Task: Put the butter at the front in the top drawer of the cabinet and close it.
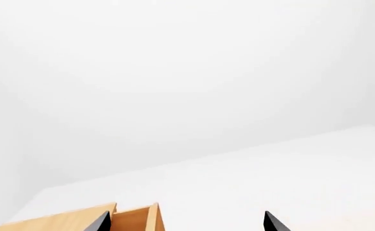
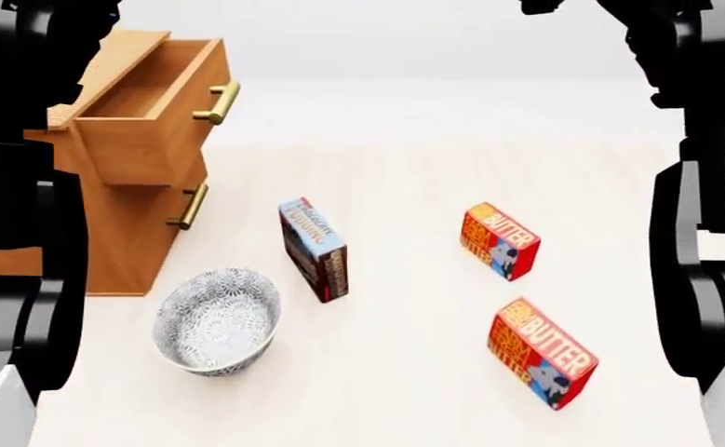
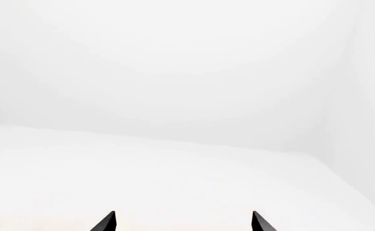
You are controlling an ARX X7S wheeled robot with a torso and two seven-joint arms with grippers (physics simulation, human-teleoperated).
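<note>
Showing only the left gripper [image 1: 187, 224], the left wrist view has its black tips spread, empty, above the light-brown wooden cabinet [image 1: 58, 222]. The head view adds the pulled-out top drawer [image 2: 151, 112] at the table's far left, a patterned bowl [image 2: 217, 321], a blue-brown pudding box [image 2: 314, 249], and two red-orange boxes lettered "BUTTER": the front one [image 2: 543, 352] near the table's front right edge. In the right wrist view the right gripper [image 3: 184, 222] is likewise spread, empty.

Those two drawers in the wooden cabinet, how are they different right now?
The top drawer is pulled out, so its bare inside shows, while the lower drawer sits shut, flush with the cabinet. The top drawer's handle juts forward of the lower drawer's handle. Both are light-brown wood with the same brass bar handles.
</note>
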